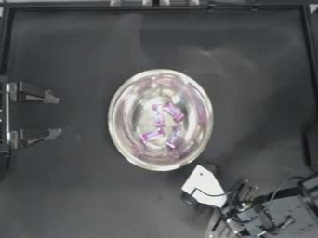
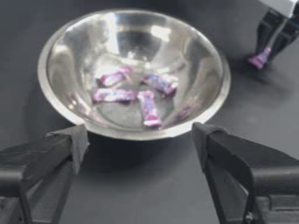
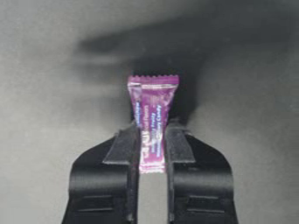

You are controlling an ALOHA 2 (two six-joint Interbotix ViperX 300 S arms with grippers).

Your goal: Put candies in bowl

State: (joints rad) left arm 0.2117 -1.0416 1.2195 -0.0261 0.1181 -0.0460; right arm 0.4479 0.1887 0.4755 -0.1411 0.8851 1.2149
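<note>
**Last candy pinched, bowl waiting**

A dark table [image 1: 62, 186] fills the room's working space, with the silver bowl [image 1: 118, 100] at the frame's centre holding four candies [image 2: 149, 107]. Lower right in the top view, beside the bowl's rim, the right gripper [image 3: 152, 135] is clenched on the fifth candy [image 3: 153, 105], squeezing its middle so one crimped end sticks out. It looks light, crinkly and slick, likely to slip unless held across the body rather than the wrapper's ends. White lettering runs along the wrapper, too small to read. The left gripper [image 2: 137, 138] waits at the left edge, jaws spread apart.
</note>
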